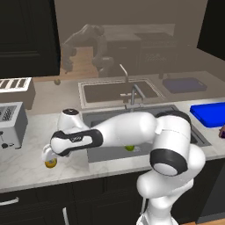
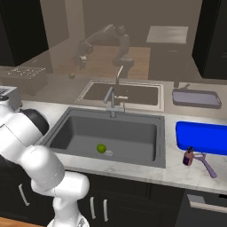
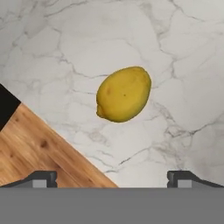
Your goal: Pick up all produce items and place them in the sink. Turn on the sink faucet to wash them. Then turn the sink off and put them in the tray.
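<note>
A yellow lemon (image 3: 124, 93) lies on the pale marble counter, left of the sink (image 1: 97, 119) and close to the front edge. My gripper (image 3: 112, 179) hangs open straight above it, fingertips (image 3: 44, 178) well apart and clear of the fruit. From the left base view, the hand (image 1: 48, 156) sits just over the lemon (image 1: 51, 164). A green lime (image 2: 101, 148) rests on the floor of the sink (image 2: 88, 128) beside the drain. The faucet (image 2: 111, 99) stands behind the basin. The blue tray (image 2: 201, 136) lies on the counter to the right.
A toaster (image 1: 11, 125) stands on the counter left of my hand. A small purple utensil (image 2: 199, 160) lies in front of the tray. The counter's front edge (image 3: 65, 140) runs close under the lemon, with wooden floor beyond it.
</note>
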